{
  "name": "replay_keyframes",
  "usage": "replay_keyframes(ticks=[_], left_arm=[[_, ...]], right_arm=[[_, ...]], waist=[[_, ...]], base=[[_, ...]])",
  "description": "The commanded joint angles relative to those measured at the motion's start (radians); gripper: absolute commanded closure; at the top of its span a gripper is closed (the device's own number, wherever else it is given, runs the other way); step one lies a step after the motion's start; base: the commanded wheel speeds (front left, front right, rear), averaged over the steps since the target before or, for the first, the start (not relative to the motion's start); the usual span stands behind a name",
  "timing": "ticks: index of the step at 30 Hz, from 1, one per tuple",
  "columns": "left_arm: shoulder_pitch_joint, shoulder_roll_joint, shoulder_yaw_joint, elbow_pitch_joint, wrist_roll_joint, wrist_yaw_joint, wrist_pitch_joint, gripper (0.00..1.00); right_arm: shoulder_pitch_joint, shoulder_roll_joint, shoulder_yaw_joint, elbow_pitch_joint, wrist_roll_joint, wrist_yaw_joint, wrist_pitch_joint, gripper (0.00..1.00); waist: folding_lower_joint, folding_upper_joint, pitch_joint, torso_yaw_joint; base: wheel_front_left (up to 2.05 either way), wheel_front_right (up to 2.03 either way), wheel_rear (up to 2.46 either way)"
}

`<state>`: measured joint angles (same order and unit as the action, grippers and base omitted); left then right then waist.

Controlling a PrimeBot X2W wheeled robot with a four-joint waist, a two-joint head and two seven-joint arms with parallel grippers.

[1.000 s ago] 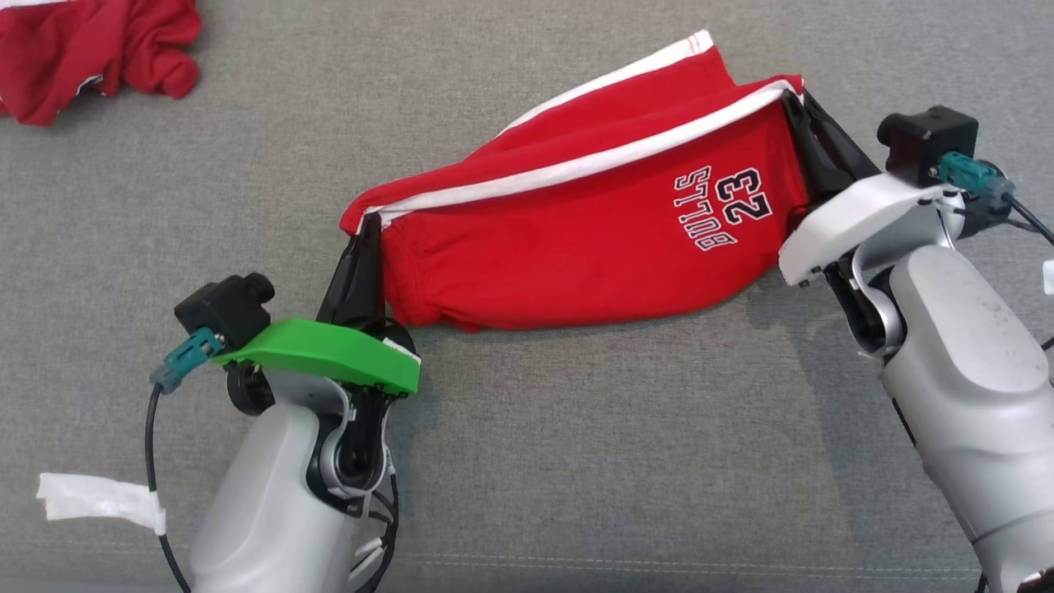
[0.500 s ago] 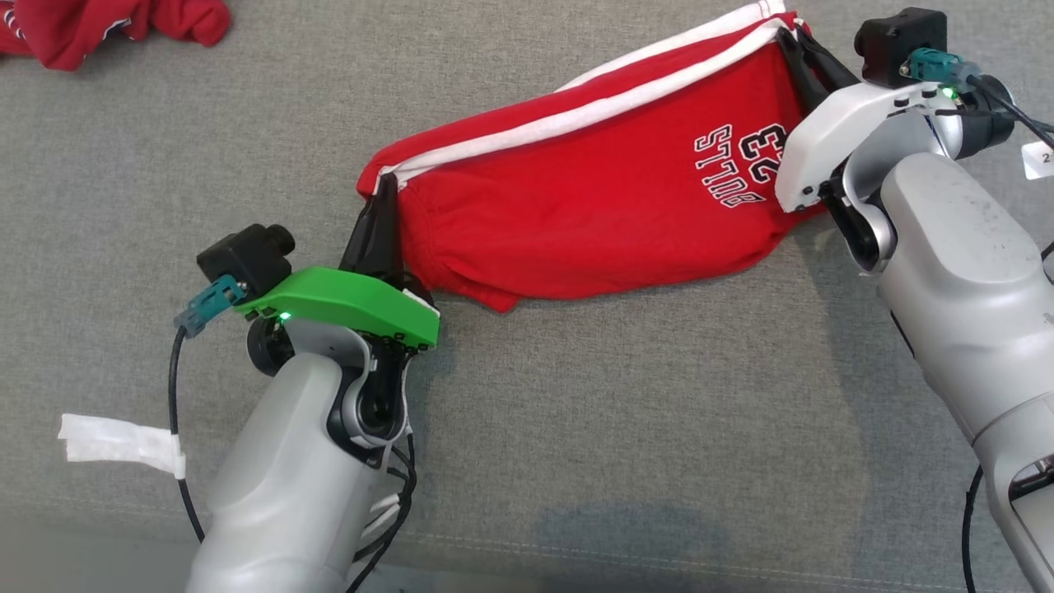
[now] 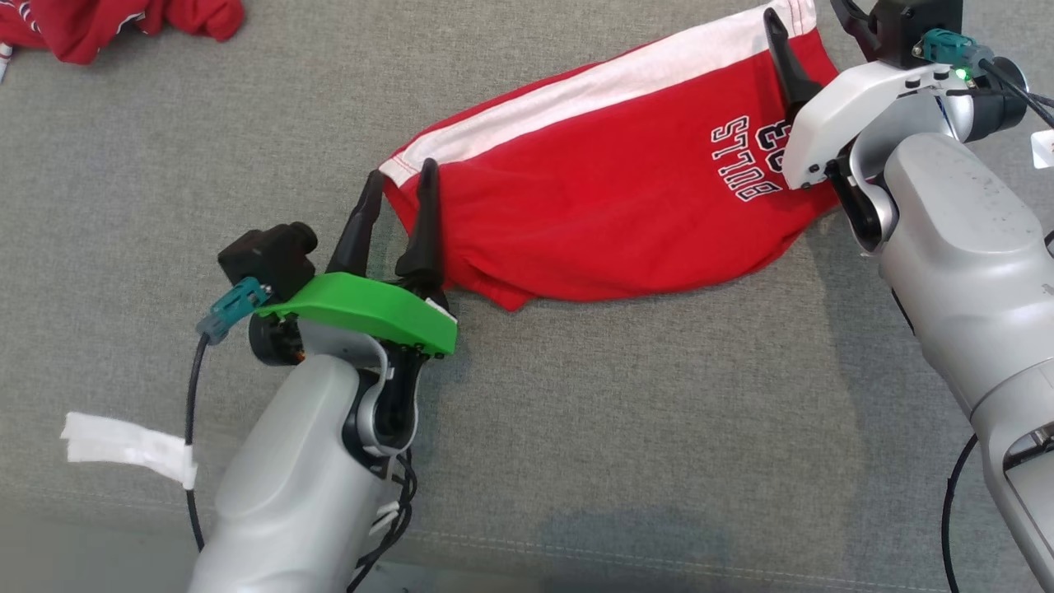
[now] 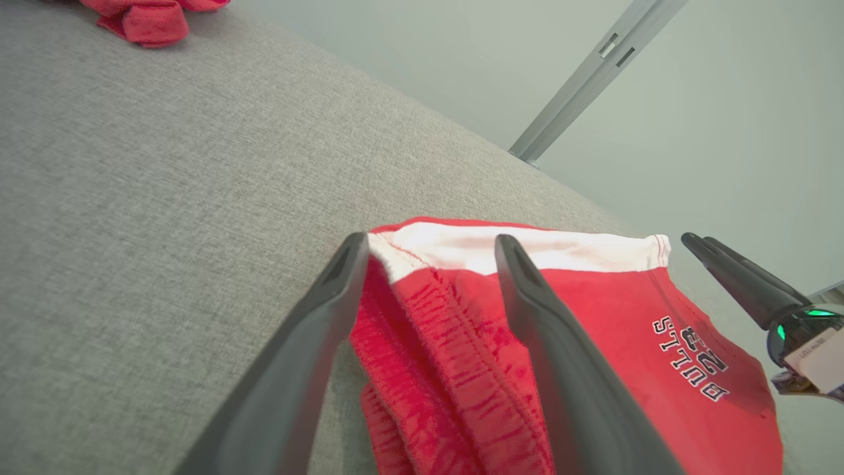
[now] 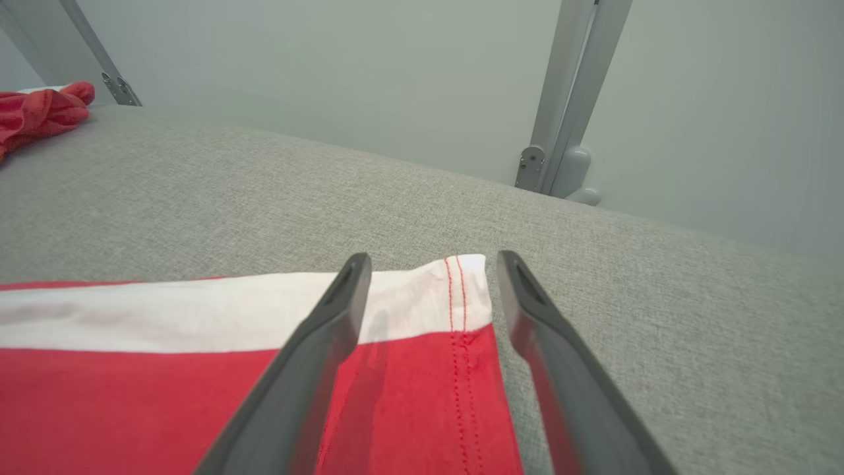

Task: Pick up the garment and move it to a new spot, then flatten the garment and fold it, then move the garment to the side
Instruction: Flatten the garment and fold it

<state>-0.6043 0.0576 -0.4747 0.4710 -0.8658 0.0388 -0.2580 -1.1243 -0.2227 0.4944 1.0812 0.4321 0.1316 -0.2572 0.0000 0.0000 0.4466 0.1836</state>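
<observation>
The garment (image 3: 609, 206) is red with a white band and a dark "BULLS 23" print, and it lies spread on the grey fabric surface (image 3: 617, 428). My left gripper (image 3: 402, 171) is open at its far-left corner, one finger on either side of the corner (image 4: 395, 254). My right gripper (image 3: 805, 12) is open at the far-right corner, and its fingers straddle the end of the white band (image 5: 461, 290). Neither gripper holds the cloth. In the left wrist view my own gripper (image 4: 432, 239) frames the hem, with the right gripper's fingers (image 4: 732, 277) beyond it.
A second crumpled red garment (image 3: 99, 25) lies at the far left of the surface. A white tape tag (image 3: 123, 441) hangs on the left arm's cable. The surface's front seam (image 3: 659, 560) runs near the bottom. Metal frame posts (image 5: 567, 99) stand behind the surface.
Both grippers have opened and let go of the garment's corners. The garment has dropped flat, its white band now lying wide along the far edge. The head camera has shifted.
</observation>
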Motion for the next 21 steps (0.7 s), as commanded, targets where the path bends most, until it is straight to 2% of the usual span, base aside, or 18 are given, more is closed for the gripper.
replay_keyframes(ticks=[1, 9, 13, 17, 21], left_arm=[[0.024, 0.019, 0.014, -0.023, 0.028, 0.006, -0.008, 0.0], [0.204, 0.048, 0.138, -0.264, 0.251, 0.022, -0.007, 0.0], [0.292, 0.041, 0.191, -0.349, 0.329, 0.011, -0.007, 0.0], [0.354, 0.057, 0.224, -0.39, 0.421, 0.006, -0.007, 0.0], [0.409, 0.045, 0.267, -0.407, 0.454, -0.006, -0.007, 0.0]], right_arm=[[-0.006, -0.004, 0.005, -0.005, 0.011, -0.002, -0.007, 0.0], [0.06, -0.048, 0.037, -0.036, 0.052, -0.002, -0.009, 0.0], [0.107, -0.061, 0.061, -0.024, 0.079, -0.002, -0.003, 0.0], [0.151, -0.058, 0.091, -0.012, 0.129, -0.002, 0.063, 0.0], [0.176, -0.064, 0.113, -0.003, 0.171, -0.002, 0.13, 0.0]], waist=[[0.0, 0.0, -0.006, -0.003], [0.0, 0.0, -0.06, -0.02], [0.0, 0.0, -0.096, -0.025], [0.0, 0.0, -0.125, -0.023], [0.0, 0.0, -0.136, -0.017]], base=[[0.0, 0.0, 0.0], [0.0, 0.0, 0.0], [0.0, 0.0, 0.0], [0.0, 0.0, 0.0], [0.0, 0.0, 0.0]])
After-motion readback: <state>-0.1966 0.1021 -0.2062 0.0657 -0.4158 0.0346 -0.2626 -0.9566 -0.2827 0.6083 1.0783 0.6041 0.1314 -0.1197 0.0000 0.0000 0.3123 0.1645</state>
